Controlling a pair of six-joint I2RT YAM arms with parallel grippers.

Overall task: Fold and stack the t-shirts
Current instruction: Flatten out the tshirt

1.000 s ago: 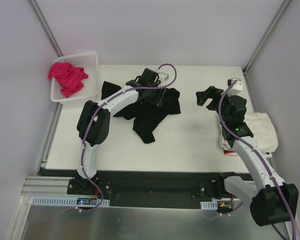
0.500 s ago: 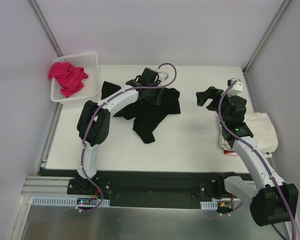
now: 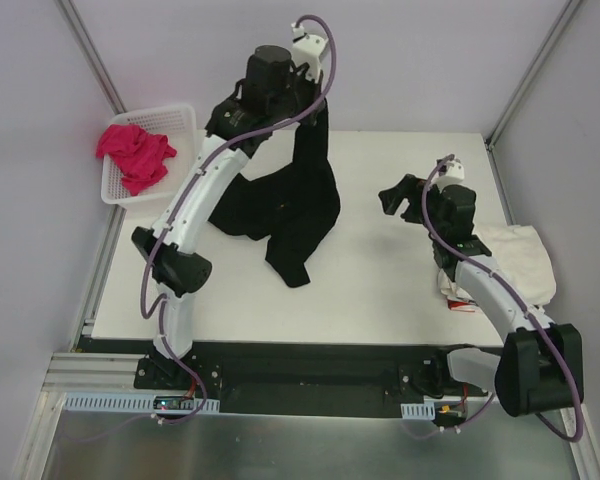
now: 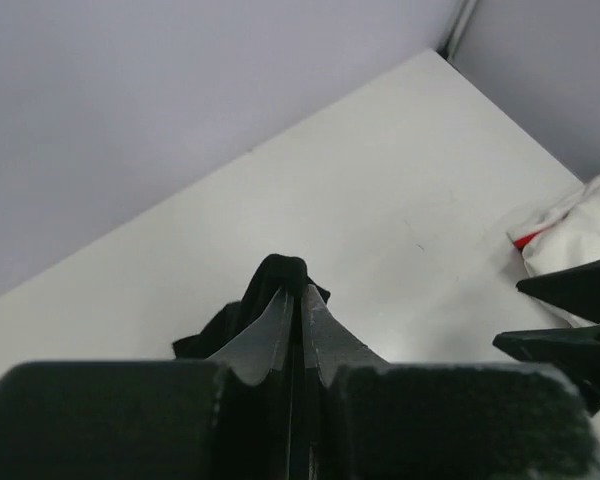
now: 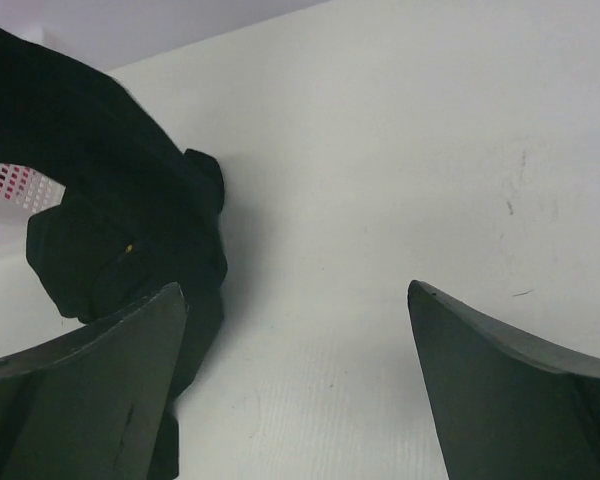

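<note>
I have the left gripper pinched tight on a fold of the soft black cloth t-shirt, and it holds the fold up above the white tabletop. The shirt hangs from the jaws in a long drape, with its lower part crumpled on the table left of centre. My right gripper hovers low over bare table to the right of the drape, near it, with its jaws spread wide and nothing between them. A cream-white cloth t-shirt pile lies at the table's right edge, partly under that arm. A bright pink t-shirt sits bunched in the white plastic mesh basket at the far left corner.
</note>
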